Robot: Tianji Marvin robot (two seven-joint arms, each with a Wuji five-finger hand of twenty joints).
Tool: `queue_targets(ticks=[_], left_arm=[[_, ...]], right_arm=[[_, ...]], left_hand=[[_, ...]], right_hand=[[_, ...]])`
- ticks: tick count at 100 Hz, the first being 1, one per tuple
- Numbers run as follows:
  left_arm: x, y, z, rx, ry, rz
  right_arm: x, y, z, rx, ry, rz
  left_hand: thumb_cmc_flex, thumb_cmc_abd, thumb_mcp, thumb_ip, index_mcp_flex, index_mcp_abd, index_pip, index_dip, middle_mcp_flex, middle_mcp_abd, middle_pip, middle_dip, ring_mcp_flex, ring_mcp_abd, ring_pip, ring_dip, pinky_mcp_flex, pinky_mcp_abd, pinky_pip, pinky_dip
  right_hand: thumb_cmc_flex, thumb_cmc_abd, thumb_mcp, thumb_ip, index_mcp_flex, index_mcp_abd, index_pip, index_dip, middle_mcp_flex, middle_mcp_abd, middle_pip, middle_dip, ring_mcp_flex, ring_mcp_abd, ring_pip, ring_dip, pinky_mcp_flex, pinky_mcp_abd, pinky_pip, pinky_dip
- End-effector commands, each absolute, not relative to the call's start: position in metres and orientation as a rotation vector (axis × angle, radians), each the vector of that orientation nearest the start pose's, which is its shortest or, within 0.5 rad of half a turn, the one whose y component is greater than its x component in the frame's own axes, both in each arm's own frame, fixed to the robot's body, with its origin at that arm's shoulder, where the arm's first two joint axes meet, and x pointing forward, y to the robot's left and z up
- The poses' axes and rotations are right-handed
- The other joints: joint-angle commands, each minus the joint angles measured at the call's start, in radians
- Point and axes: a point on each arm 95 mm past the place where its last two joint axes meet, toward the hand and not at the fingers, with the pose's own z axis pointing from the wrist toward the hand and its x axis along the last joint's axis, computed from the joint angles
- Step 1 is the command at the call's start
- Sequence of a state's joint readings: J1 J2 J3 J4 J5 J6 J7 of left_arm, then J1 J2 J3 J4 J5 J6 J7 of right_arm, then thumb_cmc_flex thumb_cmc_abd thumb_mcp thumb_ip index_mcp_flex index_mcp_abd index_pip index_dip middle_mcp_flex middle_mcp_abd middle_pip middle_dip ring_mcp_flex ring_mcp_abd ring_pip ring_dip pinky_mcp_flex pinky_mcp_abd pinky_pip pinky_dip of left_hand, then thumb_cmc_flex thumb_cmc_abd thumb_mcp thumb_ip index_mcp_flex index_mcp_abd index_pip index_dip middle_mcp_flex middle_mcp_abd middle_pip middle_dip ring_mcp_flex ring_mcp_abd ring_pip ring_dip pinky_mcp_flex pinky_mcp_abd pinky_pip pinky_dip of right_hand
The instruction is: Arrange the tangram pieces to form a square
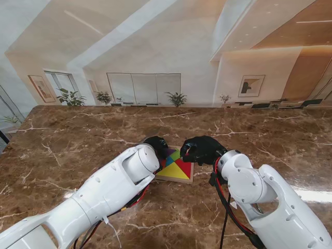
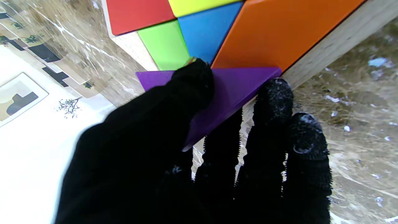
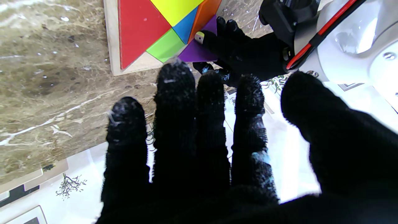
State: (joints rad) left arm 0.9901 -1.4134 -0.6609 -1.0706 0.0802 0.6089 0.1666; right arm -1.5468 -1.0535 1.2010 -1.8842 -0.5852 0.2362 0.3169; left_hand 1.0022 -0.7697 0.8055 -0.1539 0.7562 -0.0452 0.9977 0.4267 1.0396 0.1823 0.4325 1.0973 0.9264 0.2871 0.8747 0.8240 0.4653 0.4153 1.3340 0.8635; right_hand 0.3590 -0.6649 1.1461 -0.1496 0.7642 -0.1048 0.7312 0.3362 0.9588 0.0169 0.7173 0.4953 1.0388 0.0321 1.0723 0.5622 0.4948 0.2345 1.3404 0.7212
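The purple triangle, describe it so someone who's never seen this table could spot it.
On the marble table lies a wooden tangram tray. At its corner, the left hand pinches the purple triangle: the only purple piece, tilted rather than flat like its neighbours.

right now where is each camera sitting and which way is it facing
Stand view: above the shoulders, looking down at the tangram tray; both arms show.
Left wrist view: along the left hand holding the purple triangle.
Right wrist view: along the open right hand toward the tray.
Both wrist views share the purple triangle.
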Motion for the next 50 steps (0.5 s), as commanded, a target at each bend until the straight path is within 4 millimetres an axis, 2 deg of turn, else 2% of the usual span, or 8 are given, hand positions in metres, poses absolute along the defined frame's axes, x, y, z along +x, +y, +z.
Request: queue_targets(ticks=[1,50], left_arm=[[0.4943,-0.1637,-0.3546,-2.138,1.148,-1.298],[0.4992,-0.1608,-0.3564,-2.100,1.174,-1.282]], right_arm=[[0.3875,0.0361,-0.2610,-2.130,-1.904,-2.017],[0.3880,0.0366,-0.2615,-2.130,-1.906,-2.001]], left_hand=[[0.030,0.040,0.007,0.026,-0.003,-0.006,0.025,-0.001,-0.015,0.020,-0.004,-0.003,-0.008,0.004,0.025,0.002,-0.021,-0.002,0.034,0.031],[-0.008,0.055,-0.010,0.025,-0.042,0.013,-0.002,-0.013,-0.097,0.039,-0.040,-0.012,-0.056,-0.011,0.054,0.001,-0.057,-0.007,0.041,0.054]], right_hand=[[-0.063,0.020,-0.004,0.021,0.029,0.006,-0.007,0.012,0.015,0.003,0.006,-0.001,0.017,0.007,0.014,-0.006,-0.002,0.005,0.035,0.000],[-0.062,0.020,-0.003,0.022,0.033,0.008,-0.006,0.012,0.021,0.003,0.007,-0.002,0.020,0.008,0.014,-0.007,-0.001,0.006,0.035,-0.001]])
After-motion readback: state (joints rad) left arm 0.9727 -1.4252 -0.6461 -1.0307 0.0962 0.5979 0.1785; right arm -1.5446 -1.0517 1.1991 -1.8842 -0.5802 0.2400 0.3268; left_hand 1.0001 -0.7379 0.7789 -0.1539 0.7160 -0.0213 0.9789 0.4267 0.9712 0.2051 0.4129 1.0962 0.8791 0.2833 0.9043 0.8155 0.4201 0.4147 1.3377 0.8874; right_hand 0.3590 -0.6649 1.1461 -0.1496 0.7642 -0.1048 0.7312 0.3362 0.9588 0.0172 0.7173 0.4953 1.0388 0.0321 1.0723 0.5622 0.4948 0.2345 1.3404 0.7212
